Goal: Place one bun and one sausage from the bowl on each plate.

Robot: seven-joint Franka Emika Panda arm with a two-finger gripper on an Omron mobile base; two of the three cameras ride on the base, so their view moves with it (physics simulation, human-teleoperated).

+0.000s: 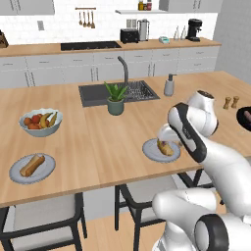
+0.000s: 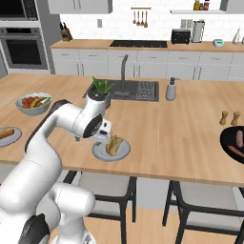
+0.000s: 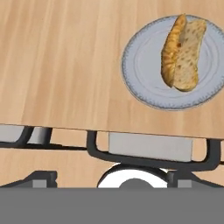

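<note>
1. only a split bun (image 3: 189,57) lies on the near plate (image 3: 144,83), which sits close to the front edge of the worktop (image 1: 98,142) above a chair (image 2: 102,186).
2. the far plate (image 1: 19,174), toward the left end of the worktop, carries only a bun.
3. the black bowl (image 2: 228,138) is well apart at the right end, with sausages (image 2: 236,144) left in it; beside it stand two small shakers (image 2: 229,117).
4. the hand (image 2: 106,136) hovers just beside the near plate, released, its fingers spread wide with nothing between them.
5. judged from this, both plates still lack a sausage and the placing step appears incomplete.
6. the next move calls for lifting the hand clear without nudging the near plate or its food, then going on to the black bowl for a sausage.
</note>
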